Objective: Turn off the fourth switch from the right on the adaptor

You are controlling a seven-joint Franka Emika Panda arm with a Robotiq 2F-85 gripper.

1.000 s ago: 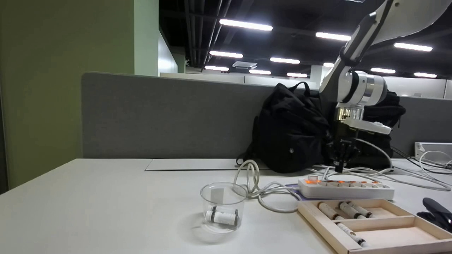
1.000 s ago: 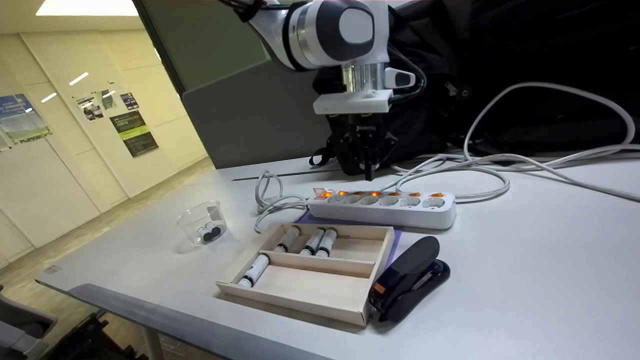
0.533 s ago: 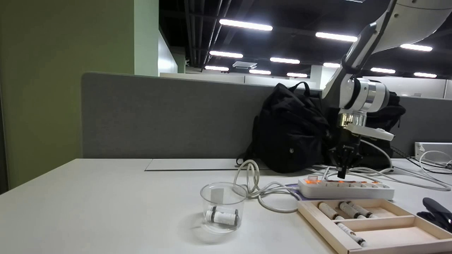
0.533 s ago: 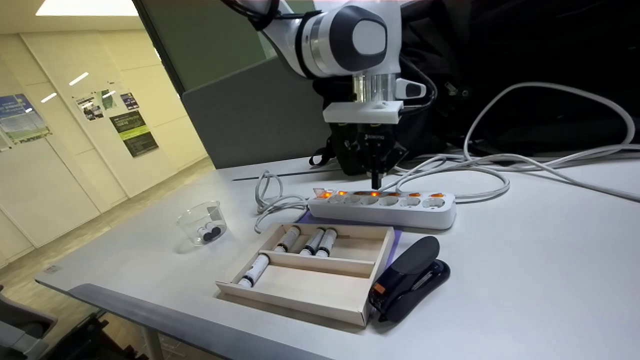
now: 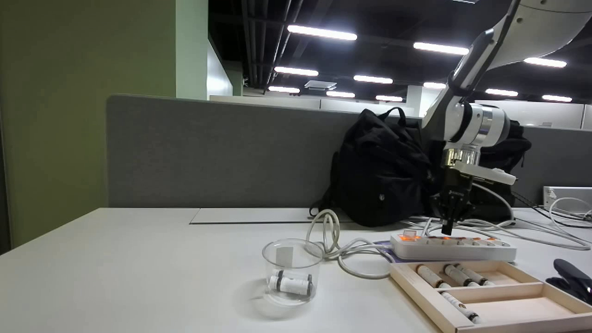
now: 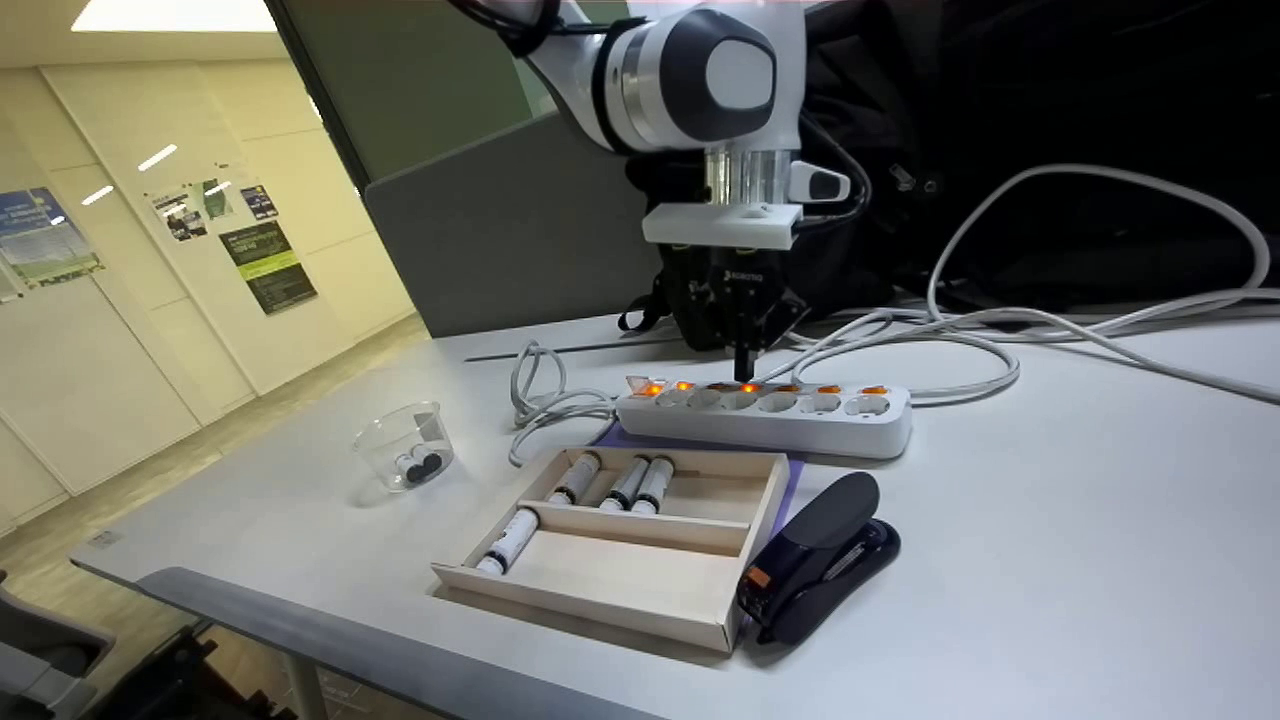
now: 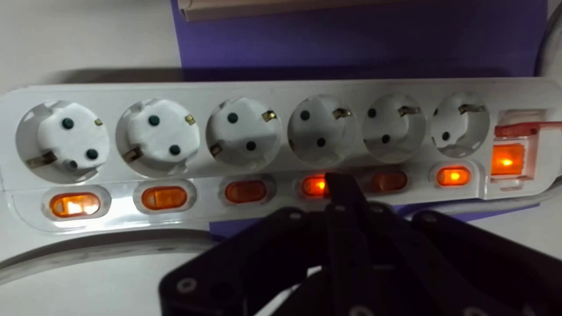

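The white adaptor (image 7: 284,172) lies on the table, in both exterior views (image 5: 455,252) (image 6: 760,430) too, with sockets and a row of orange-red switches. In the wrist view a lit switch (image 7: 312,186) near mid-row is partly covered by my gripper (image 7: 341,180). A dark switch (image 7: 245,191) lies left of it, another dark switch (image 7: 389,181) right. A further lit switch (image 7: 454,176) and the lit end switch (image 7: 507,160) are at right. My gripper is shut and empty, pointing down in both exterior views (image 5: 447,230) (image 6: 744,368). I cannot tell whether the tips touch the switch.
A wooden tray (image 6: 640,575) with several small vials lies in front of the adaptor, a black stapler (image 6: 825,560) beside it. A clear cup (image 5: 292,273) stands apart. White cables (image 6: 1000,350) and a black backpack (image 5: 384,171) are behind.
My gripper has come down in both exterior views, to just over the adaptor. In the last half second it shifted slightly left and lower. The mid-row switch stays lit.
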